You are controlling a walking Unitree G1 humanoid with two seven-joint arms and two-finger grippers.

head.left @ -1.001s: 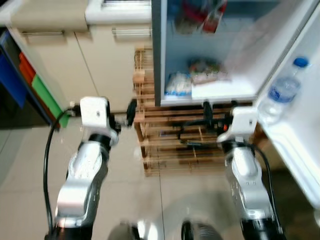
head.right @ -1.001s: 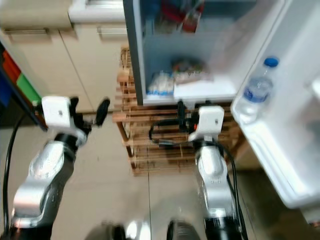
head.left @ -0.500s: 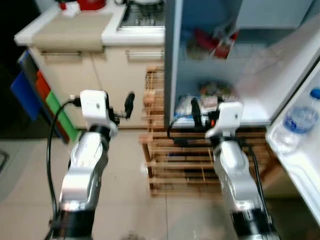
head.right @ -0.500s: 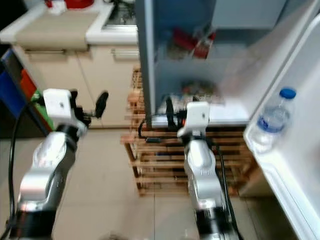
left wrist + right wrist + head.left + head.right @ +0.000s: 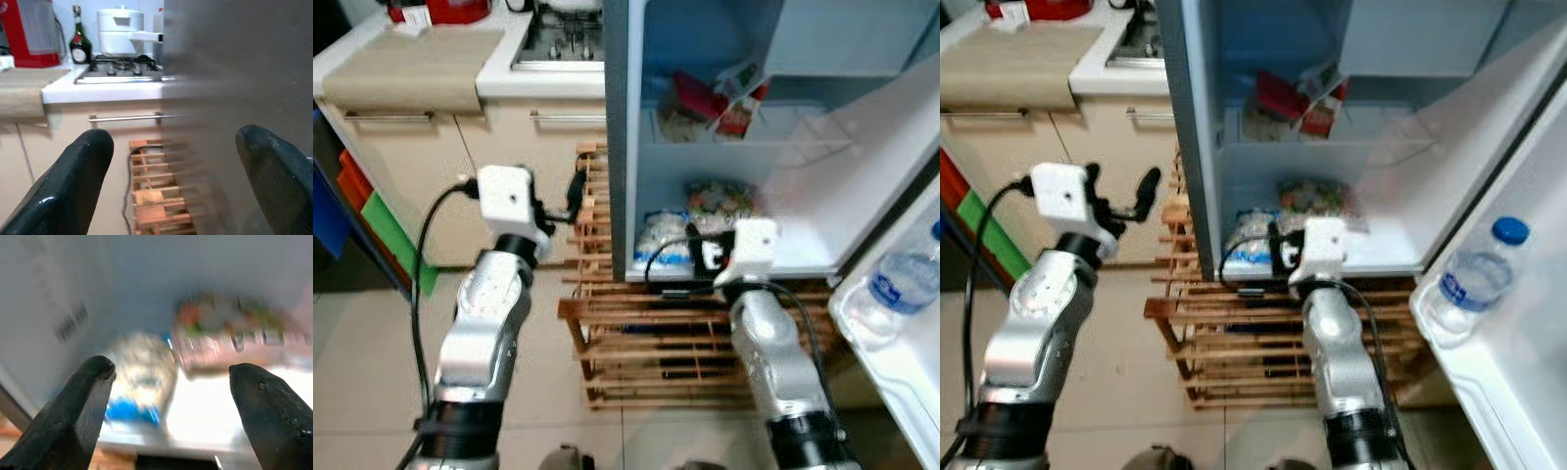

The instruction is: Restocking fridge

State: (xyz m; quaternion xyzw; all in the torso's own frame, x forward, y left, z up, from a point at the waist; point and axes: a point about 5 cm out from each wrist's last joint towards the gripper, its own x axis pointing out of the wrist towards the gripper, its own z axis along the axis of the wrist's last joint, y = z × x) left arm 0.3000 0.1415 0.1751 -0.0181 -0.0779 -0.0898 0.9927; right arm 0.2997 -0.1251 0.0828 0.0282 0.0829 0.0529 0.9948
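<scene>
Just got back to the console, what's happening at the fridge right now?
The robot stands before the open fridge, holding nothing. Its right gripper, fingers open, is at the bottom shelf, aimed at a blue-and-white food bag and a colourful packet. Its left gripper, also open, hovers beside the fridge's outer wall above the wooden slatted rack. A clear blue-capped water bottle sits in the door shelf.

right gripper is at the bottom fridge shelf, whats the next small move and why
Probably ease the right gripper forward toward the white-and-blue bag on the bottom shelf. Its fingers are spread and empty, the bag lies between them in the wrist view, and the fridge door stands open. The left gripper is open beside the fridge's outer wall, holding nothing.
</scene>
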